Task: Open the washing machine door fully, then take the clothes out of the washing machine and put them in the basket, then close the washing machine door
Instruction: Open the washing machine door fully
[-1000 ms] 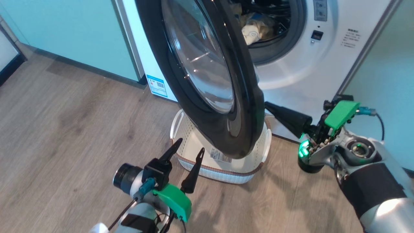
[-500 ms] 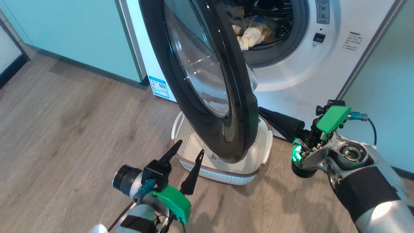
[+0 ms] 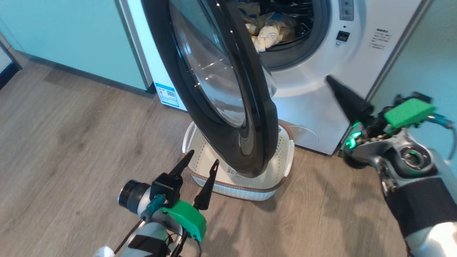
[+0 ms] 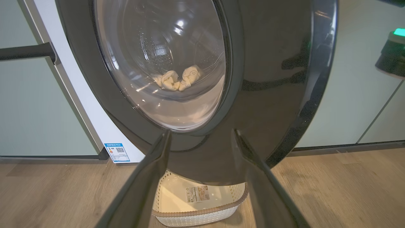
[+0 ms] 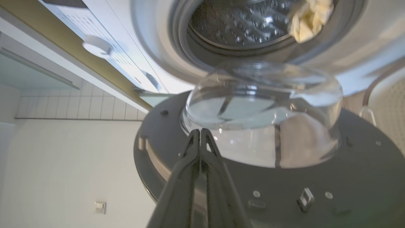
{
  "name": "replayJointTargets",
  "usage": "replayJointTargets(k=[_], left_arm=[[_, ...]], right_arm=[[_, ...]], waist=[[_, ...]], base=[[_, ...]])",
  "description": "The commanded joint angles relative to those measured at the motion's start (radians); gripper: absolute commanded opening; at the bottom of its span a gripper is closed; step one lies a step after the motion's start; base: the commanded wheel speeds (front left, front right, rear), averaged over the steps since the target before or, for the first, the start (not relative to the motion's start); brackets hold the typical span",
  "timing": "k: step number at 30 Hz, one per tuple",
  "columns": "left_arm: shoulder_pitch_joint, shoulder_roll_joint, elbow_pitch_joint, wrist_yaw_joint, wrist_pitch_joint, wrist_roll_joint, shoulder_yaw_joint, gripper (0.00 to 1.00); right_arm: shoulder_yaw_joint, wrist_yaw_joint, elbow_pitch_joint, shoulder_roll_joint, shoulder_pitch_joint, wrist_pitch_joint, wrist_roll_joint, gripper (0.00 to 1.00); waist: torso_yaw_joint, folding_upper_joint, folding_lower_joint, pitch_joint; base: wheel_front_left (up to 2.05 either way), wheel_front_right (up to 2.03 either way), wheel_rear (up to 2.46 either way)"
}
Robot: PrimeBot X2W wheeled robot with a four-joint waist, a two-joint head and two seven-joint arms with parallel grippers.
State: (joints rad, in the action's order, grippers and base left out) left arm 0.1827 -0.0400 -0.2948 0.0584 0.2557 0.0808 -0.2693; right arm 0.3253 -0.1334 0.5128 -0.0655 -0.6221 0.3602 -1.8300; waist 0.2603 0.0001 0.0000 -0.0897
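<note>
The washing machine door stands partly open, its black rim hanging over the basket on the floor. Cream clothes lie in the drum of the white washing machine. My left gripper is open and empty, just short of the basket's near rim. In the left wrist view, that gripper points at the door, with the clothes seen through the glass. My right gripper is shut on nothing, off the door's right. Its wrist view shows its gripper facing the door's inner glass bowl.
Pale green cabinet panels flank the machine on the left, and another panel stands on the right. A blue label sits low on the machine's side. Wood floor spreads to the left and in front of the basket.
My right gripper has pulled away from the door's edge, moving up and to the right. The left gripper holds its place. The head camera has shifted a little.
</note>
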Motion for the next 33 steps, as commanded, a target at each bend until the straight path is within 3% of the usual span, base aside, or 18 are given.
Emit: replayJointTargets(k=[1, 2, 3, 11, 12, 15, 17, 21, 24, 27, 33], left_arm=[[0.030, -0.010, 0.038, -0.005, 0.006, -0.002, 0.043, 1.00], [0.031, -0.010, 0.038, -0.005, 0.006, -0.002, 0.046, 1.00], [0.031, -0.011, 0.038, -0.006, 0.006, -0.003, 0.050, 1.00], [0.038, -0.013, 0.051, -0.009, 0.006, -0.007, 0.080, 1.00], [0.038, -0.013, 0.051, -0.009, 0.006, -0.007, 0.080, 1.00], [0.037, -0.014, 0.055, -0.010, 0.006, -0.009, 0.092, 1.00], [0.036, -0.015, 0.060, -0.012, 0.006, -0.010, 0.101, 1.00], [0.036, -0.017, 0.071, -0.014, 0.006, -0.012, 0.118, 1.00], [0.036, -0.017, 0.077, -0.016, 0.006, -0.013, 0.130, 1.00], [0.033, -0.017, 0.081, -0.017, 0.006, -0.014, 0.141, 1.00], [0.025, -0.018, 0.086, -0.018, 0.006, -0.016, 0.160, 1.00]], right_arm=[[-0.036, 0.003, -0.088, -0.013, 0.015, -0.071, 0.047, 0.36], [-0.049, 0.003, -0.117, -0.021, 0.027, -0.104, 0.077, 0.92], [-0.065, 0.003, -0.150, -0.026, 0.039, -0.143, 0.107, 1.00], [-0.116, 0.003, -0.440, -0.115, 0.140, -0.509, 0.449, 1.00], [-0.116, 0.003, -0.440, -0.115, 0.140, -0.509, 0.449, 1.00], [-0.098, 0.003, -0.509, -0.163, 0.188, -0.602, 0.602, 1.00], [-0.118, 0.003, -0.553, -0.188, 0.220, -0.619, 0.741, 1.00], [-0.232, 0.003, -0.709, -0.143, 0.305, -0.621, 1.114, 1.00], [-0.274, 0.003, -0.795, -0.097, 0.401, -0.622, 1.311, 1.00], [-0.306, 0.003, -0.841, -0.073, 0.493, -0.622, 1.457, 1.00], [-0.356, 0.003, -0.810, -0.032, 0.662, -0.622, 1.605, 1.00]], waist=[[-0.012, -0.0001, 0.0000, -0.003], [-0.016, -0.0001, 0.0000, -0.003], [-0.022, -0.0001, 0.0000, -0.004], [-0.063, -0.0001, 0.0000, -0.018], [-0.063, -0.0001, 0.0000, -0.018], [-0.078, -0.0001, 0.0000, -0.020], [-0.089, -0.0001, 0.0000, -0.023], [-0.108, -0.0001, 0.0000, -0.032], [-0.119, -0.0001, 0.0000, -0.036], [-0.131, -0.0001, 0.0000, -0.039], [-0.151, -0.0001, 0.0000, -0.039]], base=[[0.00, 0.00, 0.00], [0.00, 0.00, 0.00], [0.00, 0.00, 0.00], [0.00, 0.00, 0.00], [0.00, 0.00, 0.00], [0.00, 0.00, 0.00], [0.00, 0.00, 0.00], [0.00, 0.00, 0.00], [0.00, 0.00, 0.00], [0.00, 0.00, 0.00], [0.00, 0.00, 0.00]])
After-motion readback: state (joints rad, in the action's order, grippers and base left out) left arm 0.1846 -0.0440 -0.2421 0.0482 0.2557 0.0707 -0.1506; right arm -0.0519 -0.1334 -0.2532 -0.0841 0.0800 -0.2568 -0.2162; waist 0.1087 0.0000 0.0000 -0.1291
